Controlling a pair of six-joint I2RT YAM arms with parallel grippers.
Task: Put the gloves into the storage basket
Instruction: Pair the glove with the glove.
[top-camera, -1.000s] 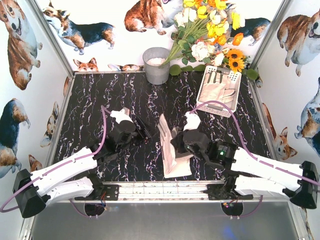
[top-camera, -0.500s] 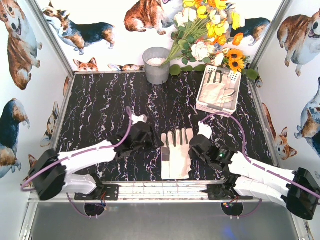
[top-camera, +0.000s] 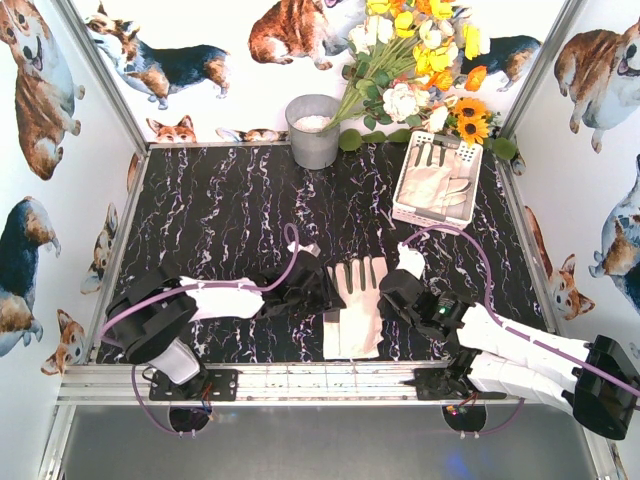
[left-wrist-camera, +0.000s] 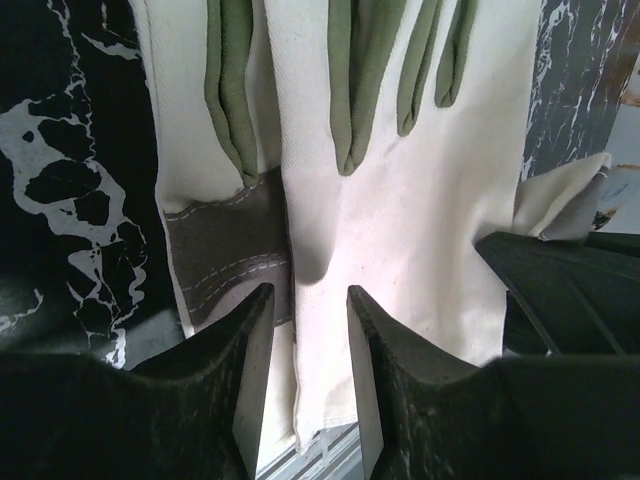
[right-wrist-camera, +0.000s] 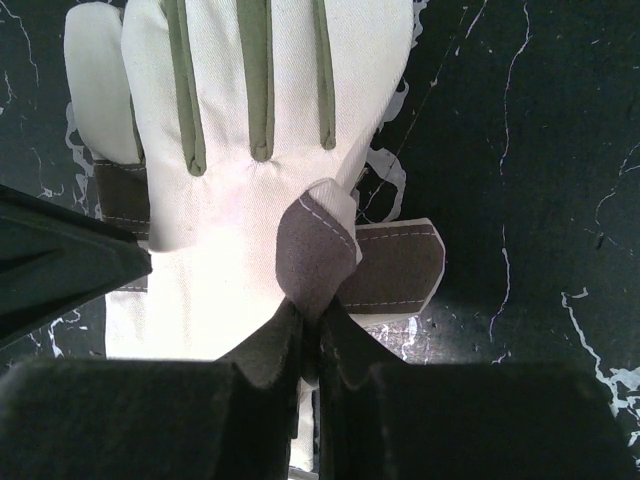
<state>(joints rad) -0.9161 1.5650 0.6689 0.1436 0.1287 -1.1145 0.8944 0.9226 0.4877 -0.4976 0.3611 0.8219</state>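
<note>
A cream-white glove (top-camera: 355, 305) with grey-brown patches lies flat on the black marble table, fingers pointing away from the arms. My right gripper (top-camera: 388, 296) is shut on a raised grey-brown fold (right-wrist-camera: 315, 250) at the glove's right edge (right-wrist-camera: 230, 200). My left gripper (top-camera: 318, 291) is open at the glove's left side. Its jaws stand low over the cream fabric (left-wrist-camera: 400, 200), one on each side of a crease. The white storage basket (top-camera: 432, 222) stands at the back right with gloves (top-camera: 440, 185) lying in it.
A grey metal bucket (top-camera: 313, 130) stands at the back centre. Artificial flowers (top-camera: 415, 60) lean over the back right, beside the basket. The metal front rail (top-camera: 330, 382) runs just below the glove's cuff. Corgi-print walls close in three sides.
The glove, held upright by my right gripper a second ago, now lies flat. My left arm has swung right until its open gripper is over the glove's left edge.
</note>
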